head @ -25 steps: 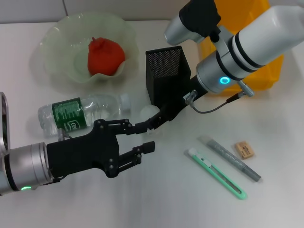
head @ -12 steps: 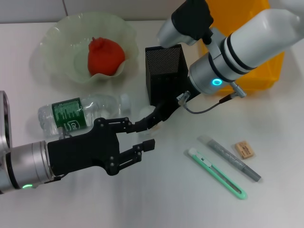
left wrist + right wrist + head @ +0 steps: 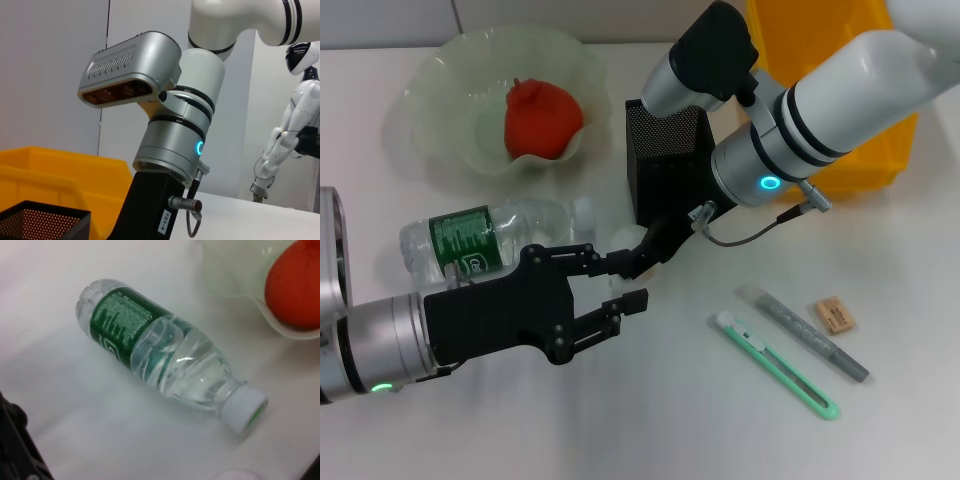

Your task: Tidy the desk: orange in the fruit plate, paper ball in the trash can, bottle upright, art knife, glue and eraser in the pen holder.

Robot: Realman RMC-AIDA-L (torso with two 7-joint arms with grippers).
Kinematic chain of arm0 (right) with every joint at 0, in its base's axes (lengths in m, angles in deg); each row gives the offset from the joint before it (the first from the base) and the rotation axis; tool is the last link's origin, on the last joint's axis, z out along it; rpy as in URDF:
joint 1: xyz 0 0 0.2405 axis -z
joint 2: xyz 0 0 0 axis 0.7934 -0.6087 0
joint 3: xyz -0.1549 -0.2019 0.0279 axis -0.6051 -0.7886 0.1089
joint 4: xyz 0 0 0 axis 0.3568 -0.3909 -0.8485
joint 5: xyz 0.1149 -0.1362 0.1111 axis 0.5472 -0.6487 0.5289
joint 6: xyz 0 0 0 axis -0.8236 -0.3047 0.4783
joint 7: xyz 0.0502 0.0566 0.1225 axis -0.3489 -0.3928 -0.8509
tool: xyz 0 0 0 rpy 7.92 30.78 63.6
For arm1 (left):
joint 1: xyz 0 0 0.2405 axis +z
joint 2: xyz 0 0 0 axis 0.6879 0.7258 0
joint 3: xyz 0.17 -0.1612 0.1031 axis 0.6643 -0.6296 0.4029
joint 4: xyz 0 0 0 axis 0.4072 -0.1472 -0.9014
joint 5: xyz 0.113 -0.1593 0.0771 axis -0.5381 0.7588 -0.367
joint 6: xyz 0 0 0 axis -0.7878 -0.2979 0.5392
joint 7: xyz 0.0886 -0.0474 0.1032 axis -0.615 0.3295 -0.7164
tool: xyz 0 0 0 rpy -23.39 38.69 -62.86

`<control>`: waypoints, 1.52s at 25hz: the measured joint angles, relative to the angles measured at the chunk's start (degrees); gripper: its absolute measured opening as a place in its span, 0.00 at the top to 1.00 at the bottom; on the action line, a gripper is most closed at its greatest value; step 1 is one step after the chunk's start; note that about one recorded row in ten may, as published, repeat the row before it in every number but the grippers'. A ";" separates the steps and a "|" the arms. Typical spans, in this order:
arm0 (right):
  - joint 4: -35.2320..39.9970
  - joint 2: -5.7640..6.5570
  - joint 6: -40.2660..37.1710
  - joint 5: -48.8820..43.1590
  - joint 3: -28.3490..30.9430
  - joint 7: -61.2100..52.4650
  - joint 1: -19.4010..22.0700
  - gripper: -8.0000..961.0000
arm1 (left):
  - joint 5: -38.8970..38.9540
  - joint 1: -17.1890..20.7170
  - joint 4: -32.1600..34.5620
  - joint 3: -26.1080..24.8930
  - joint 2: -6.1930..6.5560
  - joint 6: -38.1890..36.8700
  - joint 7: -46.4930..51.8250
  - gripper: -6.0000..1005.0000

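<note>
The bottle (image 3: 490, 240) lies on its side on the counter (image 3: 620, 420), below the fruit plate (image 3: 440, 130) holding the orange (image 3: 542, 118). The right tool (image 3: 638, 252) reaches down at the paper ball (image 3: 628, 237), beside the left tool (image 3: 615, 285), whose fingers are spread.

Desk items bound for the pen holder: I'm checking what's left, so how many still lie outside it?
3. The art knife, the glue beside it, and the eraser just past the glue lie on the desk. The pen holder interior is partly hidden.

White desk (image 3: 650, 420) with scattered items

Fruit plate (image 3: 430, 90) at 11 o'clock, pen holder (image 3: 665, 160) at centre, trash can (image 3: 880, 165) at 1 o'clock, bottle (image 3: 485, 240) lying at 9 o'clock; art knife (image 3: 775, 365), glue (image 3: 805, 333), eraser (image 3: 834, 314) at 4 o'clock
</note>
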State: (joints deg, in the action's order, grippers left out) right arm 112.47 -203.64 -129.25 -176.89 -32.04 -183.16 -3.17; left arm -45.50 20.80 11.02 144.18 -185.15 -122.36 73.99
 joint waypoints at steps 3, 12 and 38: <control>-0.01 0.00 0.01 0.19 -0.07 0.81 0.00 0.27 | 0.00 -0.01 -0.02 0.00 0.00 0.06 0.00 0.57; -0.03 0.00 0.15 0.23 -0.56 2.46 0.24 0.28 | 0.09 -0.22 -0.05 0.00 -0.09 0.69 0.00 0.57; 26.72 0.34 -16.79 -0.45 8.45 3.59 22.96 0.48 | 1.92 -0.70 -0.84 0.00 -0.09 0.89 0.00 0.57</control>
State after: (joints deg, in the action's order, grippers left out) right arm 139.18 -203.29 -146.05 -177.34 -23.59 -179.57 19.78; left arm -43.58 20.10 10.18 144.18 -185.24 -121.47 73.99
